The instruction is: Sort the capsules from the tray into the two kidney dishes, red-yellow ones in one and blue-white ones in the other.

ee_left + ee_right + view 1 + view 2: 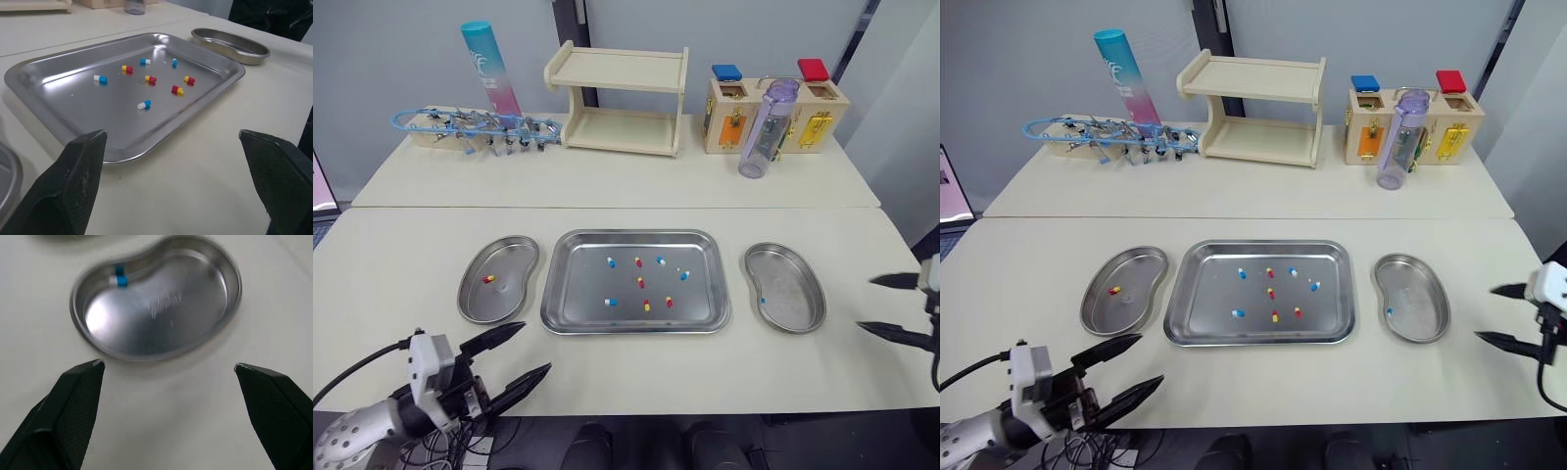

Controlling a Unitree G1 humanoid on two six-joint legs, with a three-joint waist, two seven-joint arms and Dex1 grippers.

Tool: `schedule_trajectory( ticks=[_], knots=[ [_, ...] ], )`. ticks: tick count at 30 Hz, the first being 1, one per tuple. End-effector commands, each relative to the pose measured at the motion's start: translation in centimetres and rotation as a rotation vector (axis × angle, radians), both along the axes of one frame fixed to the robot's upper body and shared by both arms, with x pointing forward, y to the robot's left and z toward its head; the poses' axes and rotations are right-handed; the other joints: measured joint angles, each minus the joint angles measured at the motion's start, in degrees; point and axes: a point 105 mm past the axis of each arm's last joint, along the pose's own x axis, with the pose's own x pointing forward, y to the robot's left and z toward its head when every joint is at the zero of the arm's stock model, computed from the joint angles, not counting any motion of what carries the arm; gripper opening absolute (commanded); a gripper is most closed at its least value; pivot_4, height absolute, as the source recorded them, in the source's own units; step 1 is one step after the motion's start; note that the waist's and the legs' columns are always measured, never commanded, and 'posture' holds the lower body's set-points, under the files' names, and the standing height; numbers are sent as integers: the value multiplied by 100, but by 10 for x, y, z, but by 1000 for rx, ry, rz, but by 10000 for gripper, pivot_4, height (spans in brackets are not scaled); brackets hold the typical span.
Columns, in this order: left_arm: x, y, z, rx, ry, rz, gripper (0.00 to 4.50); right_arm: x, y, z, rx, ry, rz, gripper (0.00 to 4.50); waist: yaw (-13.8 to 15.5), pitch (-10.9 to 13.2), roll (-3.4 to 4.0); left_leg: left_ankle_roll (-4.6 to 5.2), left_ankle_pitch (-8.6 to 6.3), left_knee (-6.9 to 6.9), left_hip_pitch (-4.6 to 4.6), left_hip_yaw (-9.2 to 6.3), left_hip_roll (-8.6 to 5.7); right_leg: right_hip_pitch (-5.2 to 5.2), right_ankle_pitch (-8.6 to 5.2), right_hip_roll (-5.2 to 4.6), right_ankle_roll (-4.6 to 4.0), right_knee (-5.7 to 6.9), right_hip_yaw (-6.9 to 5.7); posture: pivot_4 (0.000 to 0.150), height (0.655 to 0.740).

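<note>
A steel tray (pixel 570 315) in the middle of the near table holds several loose capsules: red-yellow ones such as (pixel 646 305) and blue-white ones such as (pixel 610 302). The left kidney dish (pixel 514 250) contains one red-yellow capsule (pixel 488 279). The right kidney dish (pixel 800 304) contains one blue-white capsule (pixel 119 280). My left gripper (pixel 522 352) stands open near the table's front edge, in front of the left dish. My right gripper (pixel 884 305) stands open with nothing held, to the right of the right dish.
On the far table stand a wooden shelf (pixel 622 100), a teal-pink tube (pixel 492 69), a rack of blue-handled tools (pixel 475 127), a wooden lock box (pixel 736 113) and a purple bottle (pixel 766 129). A seam runs between the two tables.
</note>
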Motion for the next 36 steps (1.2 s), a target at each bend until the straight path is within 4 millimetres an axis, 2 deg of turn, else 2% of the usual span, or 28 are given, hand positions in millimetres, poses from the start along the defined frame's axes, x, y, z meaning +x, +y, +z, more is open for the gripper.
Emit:
schedule_trajectory(
  ticks=[1,5,11,16,19,26,36],
  knots=[
    [0,1,4,1,-42,16,44638,0,54,24,105,-45,131,45000,7,0,0,0,0,0,0,0,0,0,0,0,0,0,0,1500,7400],
    [-2,0,7,-19,-59,12,44638,6,117,20,149,-20,217,45000,33,2,-7,0,0,0,-6,-7,-1,-2,0,0,0,-4,-4,1500,7400],
    [-5,1,2,-27,-54,-4,44638,20,182,6,158,1,318,45000,52,1,-12,0,0,0,-6,-8,-1,-3,1,0,1,-6,-4,1500,7400],
    [-5,-1,-3,-29,-49,-20,45000,26,226,-17,109,-2,414,28699,82,-4,-22,0,0,-1,-7,-12,-1,-5,2,-1,1,-9,-7,1500,7400],
    [-3,-3,-5,-31,-52,-24,45000,32,251,-28,77,-15,452,28699,76,-7,-28,0,0,-2,-3,-15,0,-5,3,0,-1,-7,-9,1500,7400],
    [-5,-12,-4,-52,-45,-78,45000,42,295,-40,58,3,475,28699,44,-13,-37,0,0,-4,-1,-22,1,-7,6,2,-4,-4,-13,1500,7400],
    [-2,-13,-2,-52,-62,-86,45000,62,320,-58,14,-9,456,28699,33,-30,-62,0,0,-11,14,-28,1,-18,7,4,-6,-6,-18,1500,7400]
  ],
)
